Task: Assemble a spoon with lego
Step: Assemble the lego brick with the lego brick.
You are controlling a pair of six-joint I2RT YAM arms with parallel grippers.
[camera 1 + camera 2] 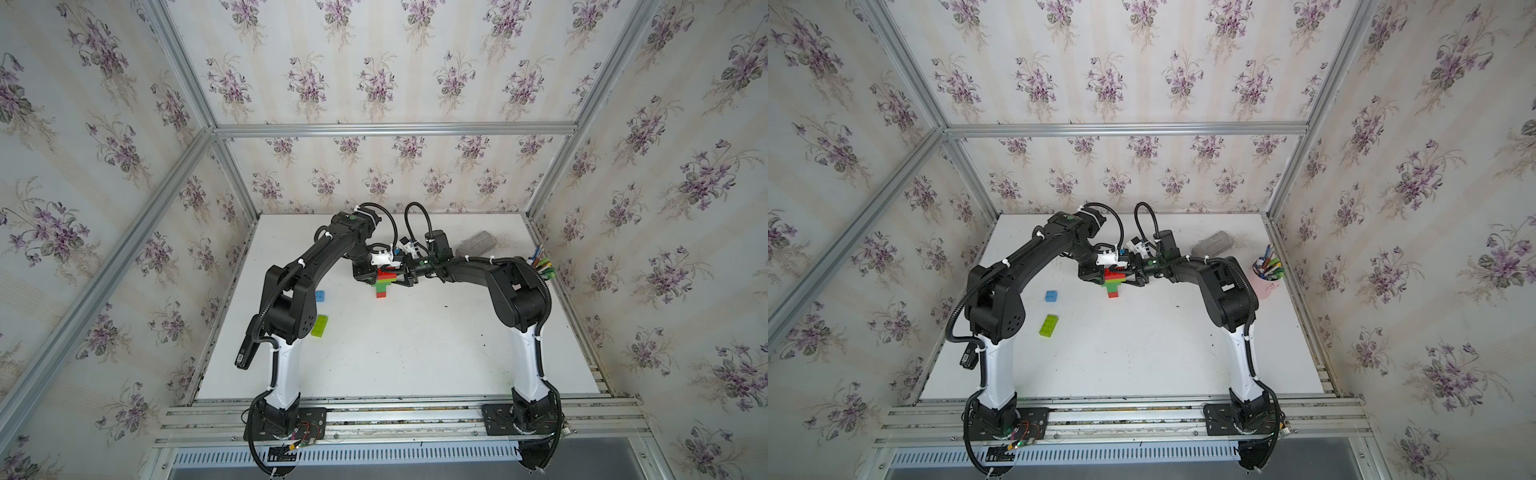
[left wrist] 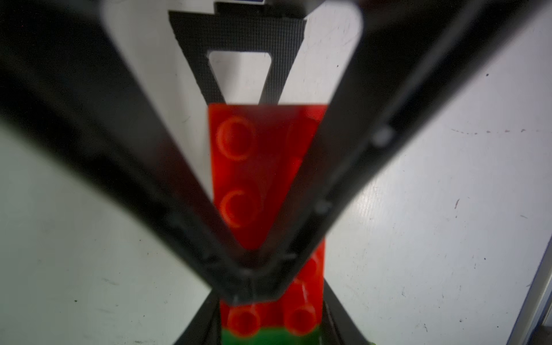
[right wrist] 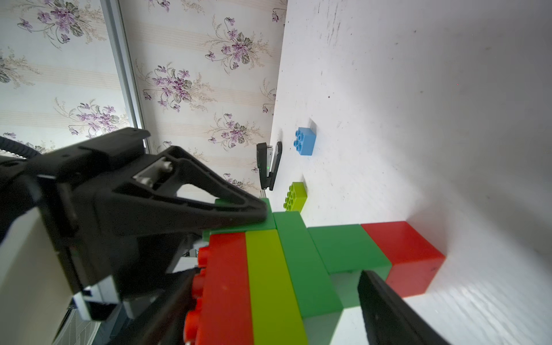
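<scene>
The spoon [image 1: 384, 286] [image 1: 1113, 286] stands upright mid-table: a red, lime and green head and a narrow green-and-red handle [image 3: 373, 251]. My left gripper [image 1: 385, 270] [image 1: 1116, 270] [image 2: 245, 277] hangs over the studded red brick [image 2: 239, 167] at the head's far end, fingertips apart and holding nothing. My right gripper [image 1: 401, 277] [image 1: 1136, 277] [image 3: 277, 271] straddles the head from the right. One of its fingers lies against the red studs, the other against the green step by the handle. A loose blue brick [image 1: 320, 296] [image 1: 1052, 296] [image 3: 305, 140] and a lime brick [image 1: 321, 325] [image 1: 1049, 325] [image 3: 295, 195] lie to the left.
A grey block [image 1: 476, 245] [image 1: 1212, 243] lies at the back right of the white table [image 1: 415, 353]. A pink cup of pens [image 1: 1266, 278] stands by the right wall. Papered walls with aluminium posts close in three sides.
</scene>
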